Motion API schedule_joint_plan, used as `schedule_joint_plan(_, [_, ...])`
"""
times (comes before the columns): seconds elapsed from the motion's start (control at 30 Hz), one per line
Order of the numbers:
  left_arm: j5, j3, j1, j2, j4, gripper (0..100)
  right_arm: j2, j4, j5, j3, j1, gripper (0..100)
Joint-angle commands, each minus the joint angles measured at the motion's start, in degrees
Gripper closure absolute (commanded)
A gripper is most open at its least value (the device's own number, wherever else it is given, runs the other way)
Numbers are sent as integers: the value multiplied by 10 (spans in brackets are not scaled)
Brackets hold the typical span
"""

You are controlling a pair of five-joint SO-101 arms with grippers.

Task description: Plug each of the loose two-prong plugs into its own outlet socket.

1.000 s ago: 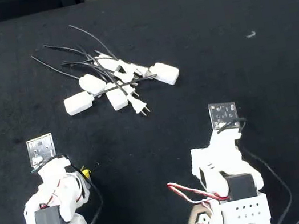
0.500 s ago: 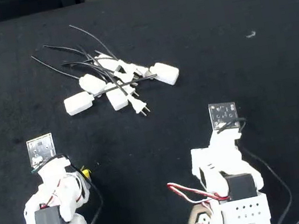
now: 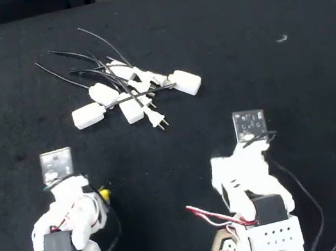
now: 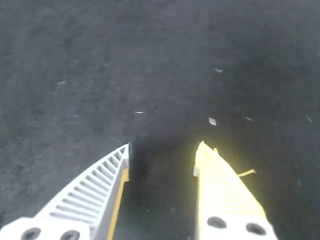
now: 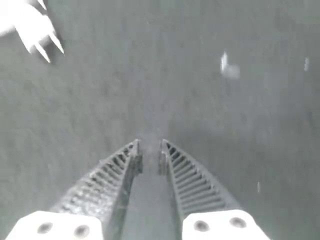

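Step in hand: the start, with nothing plugged in yet. Plugs and sockets (image 3: 88,115) lie in one tangled heap (image 3: 125,94) upper left of centre on the table (image 3: 292,90), with black leads fanning toward the upper left. One plug (image 3: 156,118) sticks out at the heap's lower right edge with its prongs bare, so it looks the easiest first pick

Left arm (image 3: 71,211) sits folded at the lower left and right arm (image 3: 247,176) folded at the lower right, both well short of the heap

Left gripper (image 4: 165,147) is spread apart and empty over bare cloth. Right gripper (image 5: 150,147) is all but closed with only a thin gap, holding nothing, and aimed at the table; the plug's prongs (image 5: 35,30) show at the upper left of its wrist view

Next move, my read: one arm reaches up the frame to the heap, opens wide, takes that plug by its body with the prongs left clear. The other arm needs to pin a socket so it doesn't slide. Risk: the crossed leads drag the neighbours along
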Motion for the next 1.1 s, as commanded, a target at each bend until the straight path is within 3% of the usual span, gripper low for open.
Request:
schedule_joint_plan(0.0, [-96, -3, 39, -5, -18, 782, -53, -142, -1, -37, 13, 931])
schedule_joint_plan(0.1, [-239, -49, 1, -5, -58, 782, -53, -246, 25, -68, 18, 931])
schedule_joint_plan(0.2, [-373, -110, -70, -5, -105, 782, -53, -312, 127, -79, 18, 931])
schedule_joint_plan(0.3, [-419, -156, -114, -5, -147, 784, -53, -347, 186, -94, 18, 932])
schedule_joint_plan(0.4, [-407, -191, -126, -6, -162, 784, -52, -327, 188, -151, 18, 931])
schedule_joint_plan(0.63, [-238, -292, -124, -6, -82, 784, -52, -187, 166, -415, 15, 931])
schedule_joint_plan(0.9, [-225, -318, -123, -6, -113, 789, -43, -173, 167, -595, 16, 931])
schedule_joint_plan(0.97, [-222, -328, -126, -5, -121, 830, -17, -172, 164, -632, 16, 931])
schedule_joint_plan(1.07, [-219, -365, -126, -1, -109, 979, 52, -171, 163, -710, 16, 931])
